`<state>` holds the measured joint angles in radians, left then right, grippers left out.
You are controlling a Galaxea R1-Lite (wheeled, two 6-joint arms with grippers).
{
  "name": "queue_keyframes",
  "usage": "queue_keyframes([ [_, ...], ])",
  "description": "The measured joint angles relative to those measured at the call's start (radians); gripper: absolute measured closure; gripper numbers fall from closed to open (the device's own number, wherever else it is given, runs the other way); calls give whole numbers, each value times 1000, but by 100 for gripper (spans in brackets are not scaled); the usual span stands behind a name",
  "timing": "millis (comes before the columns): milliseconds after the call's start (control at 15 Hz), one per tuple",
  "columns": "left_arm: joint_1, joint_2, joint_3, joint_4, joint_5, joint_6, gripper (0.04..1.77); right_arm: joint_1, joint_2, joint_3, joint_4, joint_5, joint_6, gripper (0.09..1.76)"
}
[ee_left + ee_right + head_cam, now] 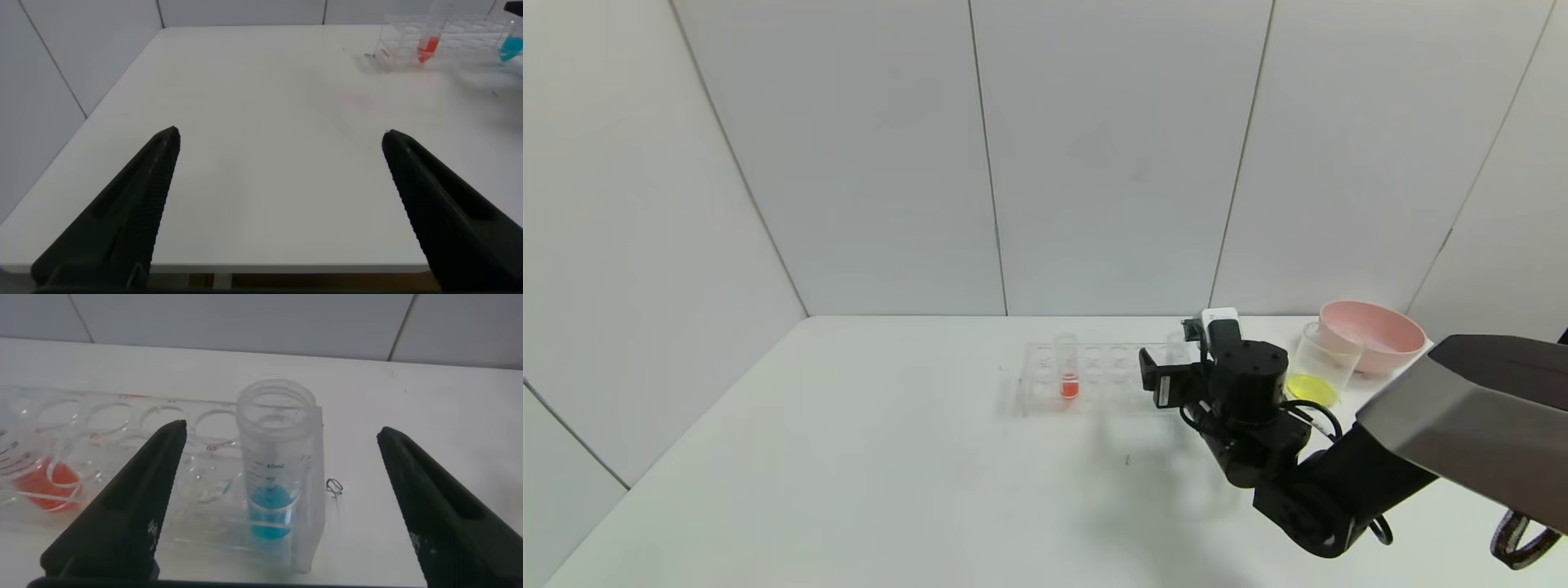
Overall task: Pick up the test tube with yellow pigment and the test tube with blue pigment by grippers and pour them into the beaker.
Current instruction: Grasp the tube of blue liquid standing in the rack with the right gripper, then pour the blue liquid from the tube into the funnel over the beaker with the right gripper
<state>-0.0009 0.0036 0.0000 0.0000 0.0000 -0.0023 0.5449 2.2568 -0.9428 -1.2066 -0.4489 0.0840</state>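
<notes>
Right hand [1168, 371] reaching over the white table [890, 457] toward the rack's right end, at about 3 o'clock from the table's middle in the head view. Fingers [122, 514] spread wide, open and gripping nothing, 1 on either side of the test tube with blue pigment [274, 469] and apart from it.

Test tube with blue pigment: slim clear plastic, open threaded mouth, printed graduation marks with "45mL" legible near the top, cyan-blue liquid pooled in the lower end. Standing upright in the last hole at the right end of the clear multi-hole rack [1086, 376]. Seen also as a blue tip at the far edge of the left wrist view [511, 49].

Orange-red tube [1067, 376] upright in the rack toward its left end, several vacant holes between it and the blue tube; red liquid low in it.

Beaker [1325, 363]: clear, wide, rimmed, at roughly 3 o'clock from the rack, just right of the right arm's wrist. Shallow layer of yellow liquid across its bottom. Pink bowl [1372, 335] just behind it at about 1 o'clock, whether touching cannot be told.

Test tube with yellow pigment not made out in any view.

Left hand [278, 212] held above table height, just short of the table's near edge, well apart from the rack, fingers wide open with only bare table between them; out of sight in the head view.
</notes>
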Motion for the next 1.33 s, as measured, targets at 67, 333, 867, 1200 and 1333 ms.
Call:
queue_keyframes([
  [67,0,0,0,0,0,0,5,-5,8,-11,1,11,0,17],
  [333,1,0,0,0,0,0,5,-14,21,-20,0,34,0,49],
  [867,0,0,0,0,0,0,5,-13,17,-17,-7,28,0,135],
  [1200,1,0,0,0,0,0,5,-14,-2,-12,0,26,-2,135],
  [1333,0,0,0,0,0,0,5,-13,-29,-11,0,27,-20,135],
])
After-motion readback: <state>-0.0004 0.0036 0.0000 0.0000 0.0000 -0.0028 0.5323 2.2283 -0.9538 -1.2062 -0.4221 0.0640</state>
